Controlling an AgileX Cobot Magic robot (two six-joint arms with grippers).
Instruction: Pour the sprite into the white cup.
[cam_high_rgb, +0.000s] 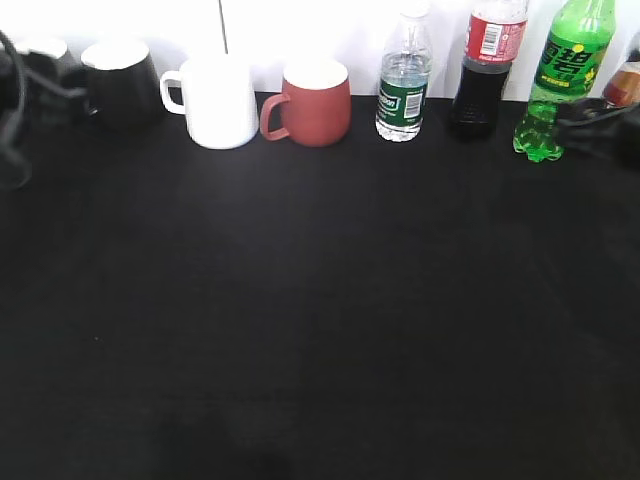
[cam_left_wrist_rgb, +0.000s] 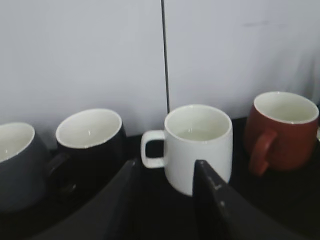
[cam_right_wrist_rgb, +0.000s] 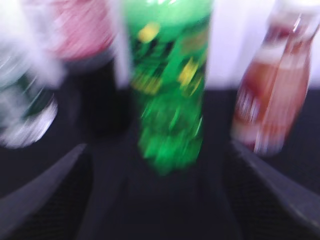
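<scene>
Standing upright second from the right in the back row, the sprite (cam_high_rgb: 565, 75) is resting on the black table (cam_high_rgb: 320, 320), its bumpy green base just ahead of the white wall (cam_high_rgb: 300, 30). In the right wrist view the same bottle is filling the centre of a heavily blurred frame, sitting between the two dark fingers (cam_right_wrist_rgb: 45, 195) of the right gripper (cam_right_wrist_rgb: 160, 200); the jaws are standing wide apart, one on each side of the bottle and not touching it. In the exterior view this gripper is showing only as a dark shape at the right edge, just beside the bottle's lower half. Immediately left of the sprite is standing the dark cola bottle (cam_high_rgb: 488, 65) with a red label, then the small clear water bottle (cam_high_rgb: 404, 85); an orange-brown bottle (cam_right_wrist_rgb: 272, 95) is standing on the sprite's other side. Further left, the red-brown mug (cam_high_rgb: 310, 103) is sitting just beside the white cup (cam_high_rgb: 218, 100), handles of both pointing left. The white cup is sitting upright, well apart from the sprite, with the two bottles and the red-brown mug between them. The left gripper (cam_left_wrist_rgb: 162, 200) is hovering well above the table to the left of the white cup, its jaws parted with nothing between them. Left of the cup are sitting a black mug (cam_left_wrist_rgb: 92, 145) and a grey mug (cam_left_wrist_rgb: 17, 165), both white inside.
</scene>
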